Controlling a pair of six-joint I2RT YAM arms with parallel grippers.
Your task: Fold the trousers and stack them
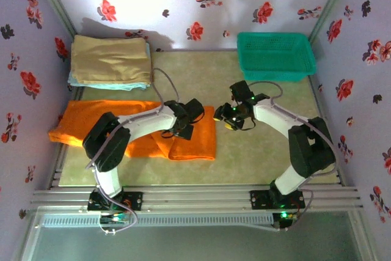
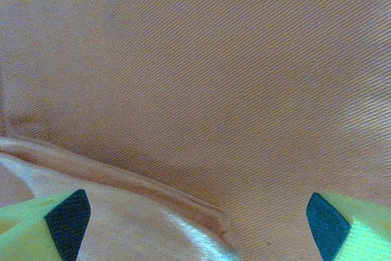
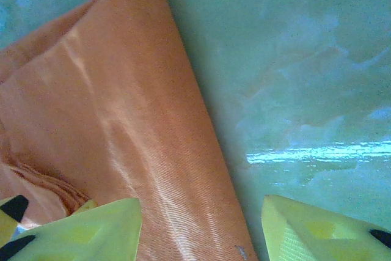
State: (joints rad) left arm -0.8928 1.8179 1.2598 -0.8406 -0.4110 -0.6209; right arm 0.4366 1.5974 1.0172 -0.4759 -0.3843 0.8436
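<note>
Orange trousers (image 1: pixel 140 128) are lying partly folded across the left middle of the table (image 1: pixel 263 151). The left claw (image 2: pixel 195 227) is hovering wide open just above the cloth, likely to pinch it. The right claw (image 3: pixel 201 230) is straddling the folded right edge, fingers apart, gripping nothing.

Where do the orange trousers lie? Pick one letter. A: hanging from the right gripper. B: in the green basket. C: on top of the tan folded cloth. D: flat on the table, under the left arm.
D: the trousers lie spread on the table beneath the left arm, apart from the green basket.
</note>
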